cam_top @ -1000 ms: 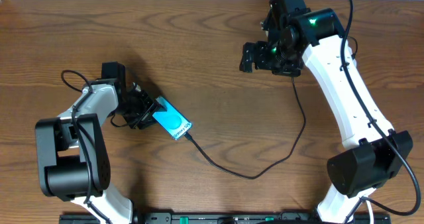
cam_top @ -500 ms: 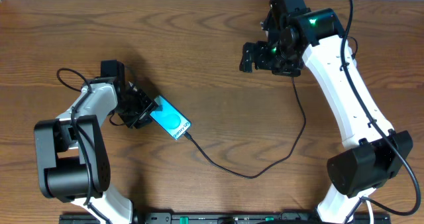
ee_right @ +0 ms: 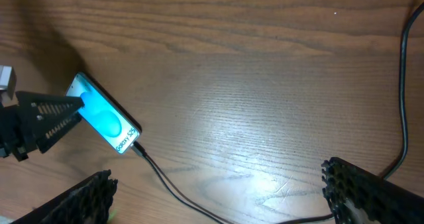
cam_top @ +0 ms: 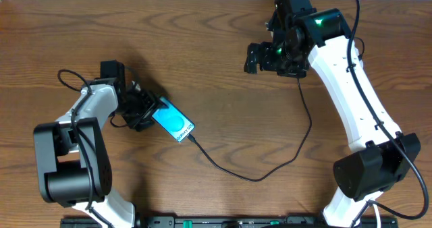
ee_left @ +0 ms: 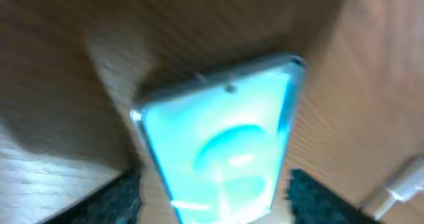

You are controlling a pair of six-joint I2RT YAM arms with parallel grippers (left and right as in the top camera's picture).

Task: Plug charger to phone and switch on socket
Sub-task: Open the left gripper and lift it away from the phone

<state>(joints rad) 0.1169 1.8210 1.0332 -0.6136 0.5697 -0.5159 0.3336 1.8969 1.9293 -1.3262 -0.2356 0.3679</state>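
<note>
Phone (cam_top: 173, 122) flat on wooden table (cam_top: 216, 79), screen up and lit cyan, left of centre in overhead view, long axis running from 10 to 4 o'clock. Left gripper (cam_top: 144, 111) at its 10 o'clock end, jaws apart and straddling that end, thin slivers of wood showing between fingers (ee_left: 122, 197) and phone edges. Charger (cam_top: 250, 177) tip against the 4 o'clock end, black cable trailing toward 5 o'clock, then curling up toward the right arm. Right gripper (cam_top: 258, 58) well apart at 1 o'clock, raised above the table, jaws spread wide and empty.
</note>
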